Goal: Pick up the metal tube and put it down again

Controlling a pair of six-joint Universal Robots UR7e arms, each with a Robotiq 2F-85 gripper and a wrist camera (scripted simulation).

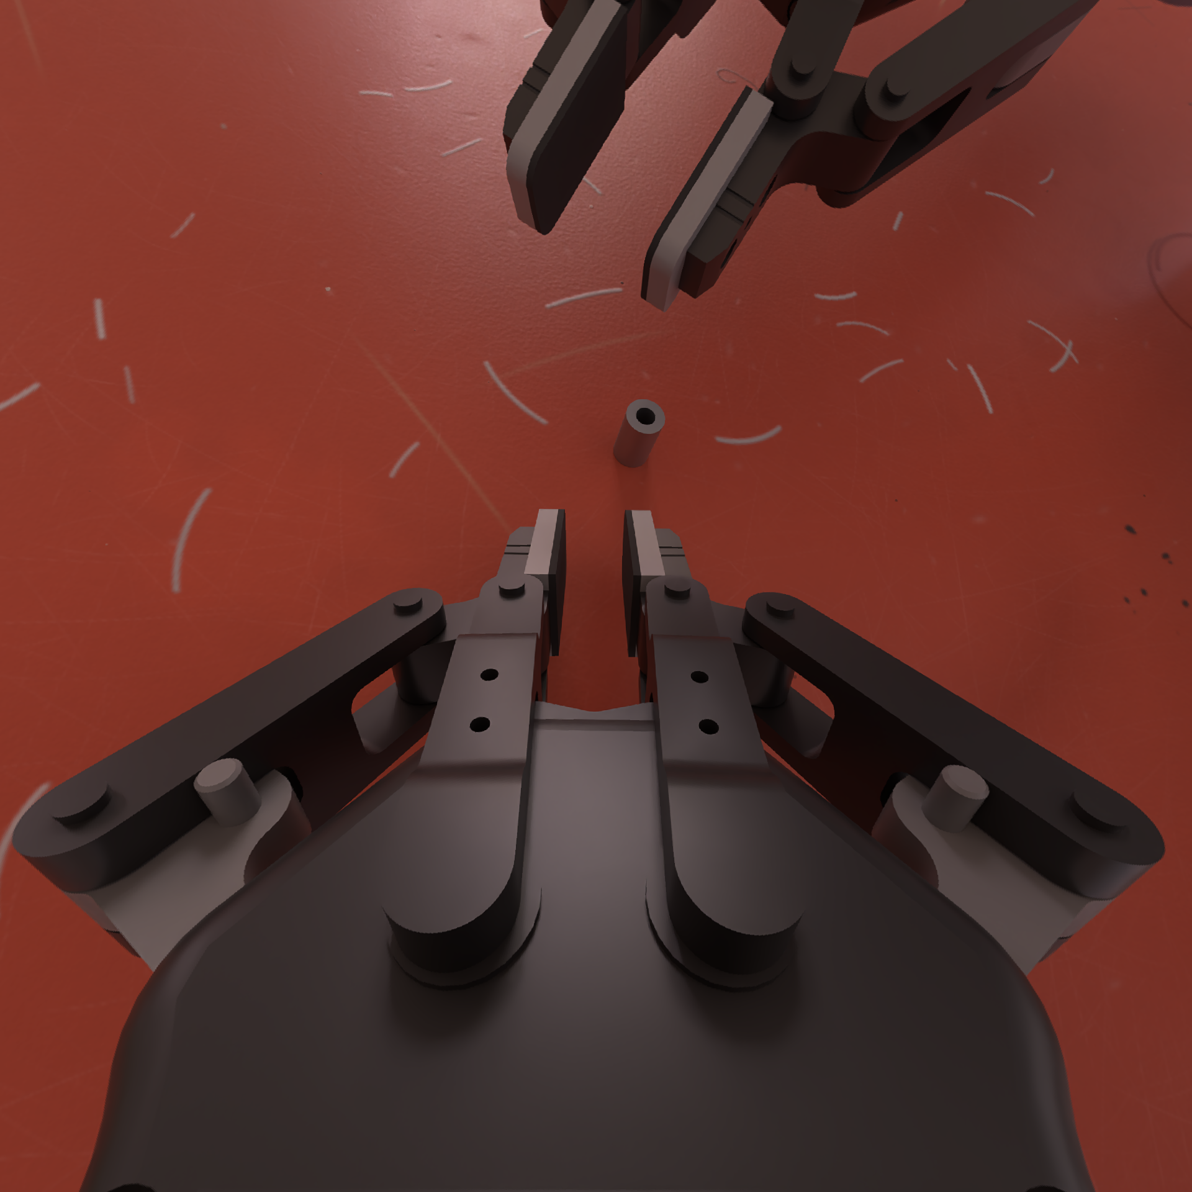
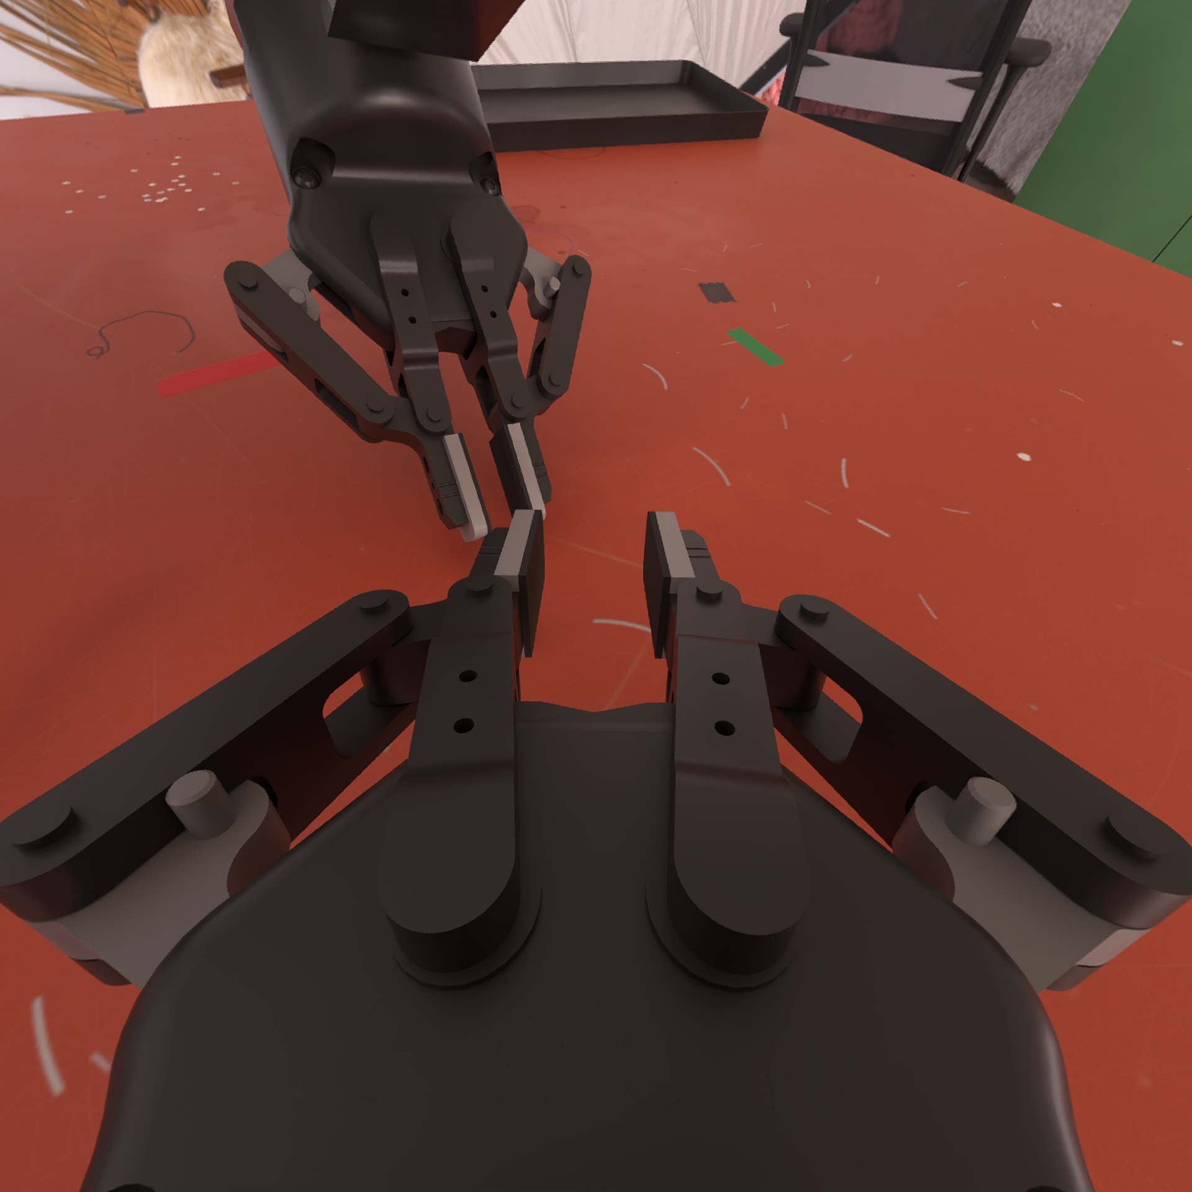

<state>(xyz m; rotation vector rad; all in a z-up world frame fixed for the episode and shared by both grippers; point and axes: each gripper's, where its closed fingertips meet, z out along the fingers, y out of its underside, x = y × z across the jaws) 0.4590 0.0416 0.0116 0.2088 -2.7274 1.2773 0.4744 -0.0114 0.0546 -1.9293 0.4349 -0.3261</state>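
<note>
progress: metal tube (image 1: 638, 442) stands upright on red table (image 1: 258, 322), ungripped, so either not yet lifted or already set down, can't tell | left gripper (image 1: 595, 519) slightly parted, empty, just short of tube | right gripper (image 2: 595, 521) spread, empty | hidden: tube not visible in right wrist view

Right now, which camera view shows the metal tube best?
The left wrist view: the metal tube stands upright on the red table, unobstructed, just beyond the open left gripper. The right wrist view does not show the tube.
</note>
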